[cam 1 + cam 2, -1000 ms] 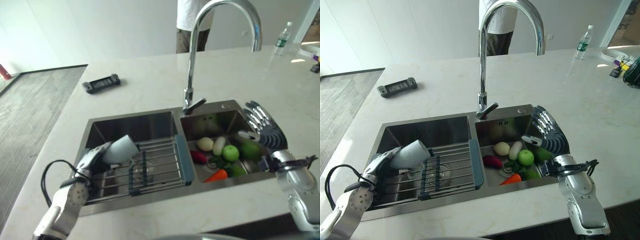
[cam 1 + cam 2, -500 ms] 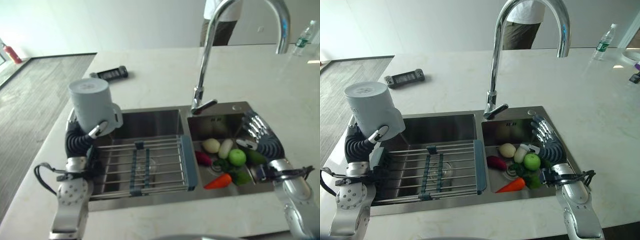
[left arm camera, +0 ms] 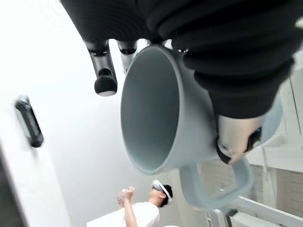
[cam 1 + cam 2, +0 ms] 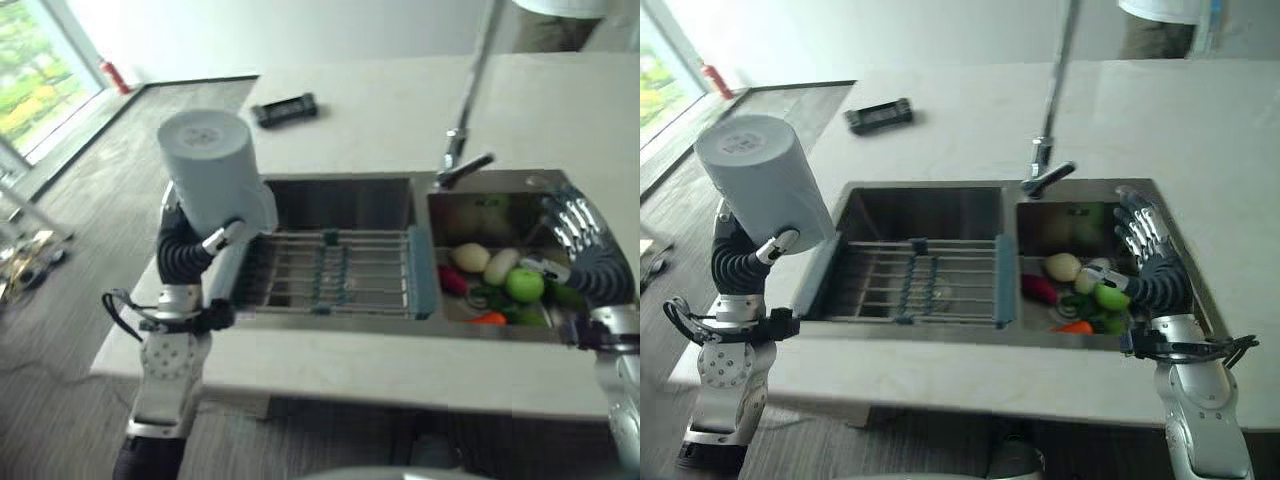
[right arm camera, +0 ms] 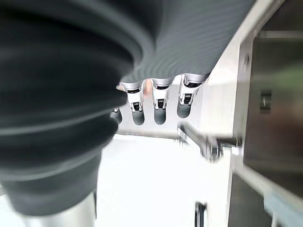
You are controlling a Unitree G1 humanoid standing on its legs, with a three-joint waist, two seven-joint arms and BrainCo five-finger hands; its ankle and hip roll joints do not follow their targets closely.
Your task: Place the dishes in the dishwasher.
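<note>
A pale grey-blue mug (image 4: 765, 182) is held bottom up, high over the counter's left edge beside the sink (image 4: 930, 212). My left hand (image 4: 743, 262) is shut on it from below. In the left wrist view the thumb (image 3: 235, 137) presses the mug (image 3: 161, 113) near its handle and the fingers (image 3: 106, 81) curl past its rim. My right hand (image 4: 1152, 272) hovers open over the right basin's edge, its fingers (image 5: 159, 109) straight and holding nothing.
A wire rack (image 4: 930, 277) with blue ends spans the left basin. The right basin holds a green apple (image 4: 1110, 297), a potato (image 4: 1062, 266) and a carrot (image 4: 1075, 327). A faucet (image 4: 1045, 170) rises behind. A black device (image 4: 880, 114) lies on the counter; a person (image 4: 1165, 25) stands beyond.
My left hand has lifted the mug off the rack and out to the left, turning it bottom up. The camera has swung left. My right hand has moved to the left.
</note>
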